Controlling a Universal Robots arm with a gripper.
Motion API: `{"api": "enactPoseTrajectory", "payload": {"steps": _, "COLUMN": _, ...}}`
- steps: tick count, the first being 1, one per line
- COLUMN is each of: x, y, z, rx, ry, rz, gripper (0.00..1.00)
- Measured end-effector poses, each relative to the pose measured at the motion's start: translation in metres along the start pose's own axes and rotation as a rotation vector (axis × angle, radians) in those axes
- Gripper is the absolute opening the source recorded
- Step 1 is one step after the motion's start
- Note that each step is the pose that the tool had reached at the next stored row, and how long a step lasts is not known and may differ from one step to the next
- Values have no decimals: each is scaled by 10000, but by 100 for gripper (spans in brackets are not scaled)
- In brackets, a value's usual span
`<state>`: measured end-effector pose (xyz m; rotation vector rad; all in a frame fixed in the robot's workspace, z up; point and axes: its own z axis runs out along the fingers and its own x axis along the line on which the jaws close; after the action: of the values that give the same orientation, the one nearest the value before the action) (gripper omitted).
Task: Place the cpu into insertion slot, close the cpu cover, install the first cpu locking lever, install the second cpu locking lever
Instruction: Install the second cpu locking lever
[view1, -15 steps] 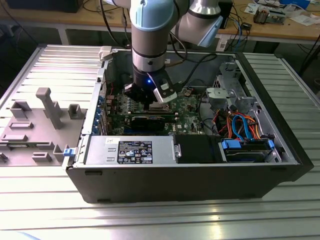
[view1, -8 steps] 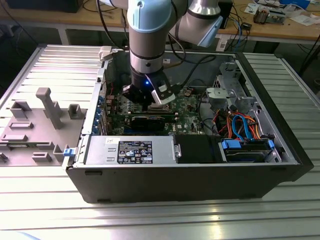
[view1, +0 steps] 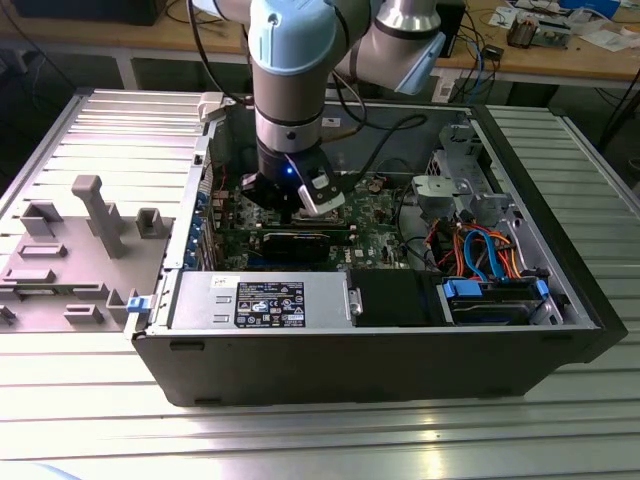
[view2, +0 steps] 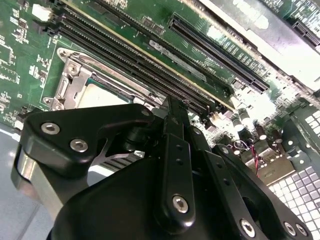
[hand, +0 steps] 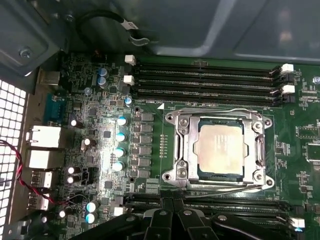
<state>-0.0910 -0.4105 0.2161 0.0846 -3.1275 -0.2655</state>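
The cpu (hand: 220, 148) sits in the insertion slot (hand: 202, 173) with the cpu cover (hand: 183, 146) down around it, beside the memory slots (hand: 205, 80). The gripper (hand: 170, 220) hangs just beside the slot; it is shut and empty.

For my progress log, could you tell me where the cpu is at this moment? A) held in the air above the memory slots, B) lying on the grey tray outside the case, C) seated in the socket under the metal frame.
C: in the first wrist view the cpu sits flat in the insertion slot, with the cpu cover framing it.
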Motion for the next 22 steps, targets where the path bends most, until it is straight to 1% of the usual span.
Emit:
{"api": "enactPoseTrajectory", "payload": {"steps": 2, "x": 8, "y": -2, "z": 15, "rx": -87, "ry": -5, "rz": 4, "gripper": 11}}
{"api": "enactPoseTrajectory", "payload": {"steps": 7, "x": 18, "y": -12, "z": 72, "rx": -134, "ry": -7, "rz": 1, "gripper": 11}}
{"api": "enactPoseTrajectory", "payload": {"steps": 10, "x": 21, "y": -17, "z": 105, "rx": -242, "ry": -13, "rz": 2, "gripper": 11}}
{"api": "enactPoseTrajectory", "payload": {"steps": 11, "x": 21, "y": -18, "z": 116, "rx": -325, "ry": -19, "rz": 0, "gripper": 11}}
{"api": "enactPoseTrajectory", "payload": {"steps": 12, "x": 21, "y": -19, "z": 121, "rx": -374, "ry": -20, "rz": 0, "gripper": 11}}
{"api": "enactPoseTrajectory", "payload": {"steps": 15, "x": 23, "y": -22, "z": 139, "rx": -451, "ry": -23, "rz": 2, "gripper": 11}}
{"api": "enactPoseTrajectory", "payload": {"steps": 17, "x": 25, "y": -26, "z": 160, "rx": -532, "ry": -29, "rz": -1, "gripper": 11}}
{"api": "enactPoseTrajectory", "payload": {"steps": 18, "x": 25, "y": -26, "z": 167, "rx": -557, "ry": -32, "rz": -1, "gripper": 11}}
{"api": "enactPoseTrajectory", "payload": {"steps": 22, "x": 29, "y": -27, "z": 175, "rx": -597, "ry": -33, "rz": -2, "gripper": 11}}
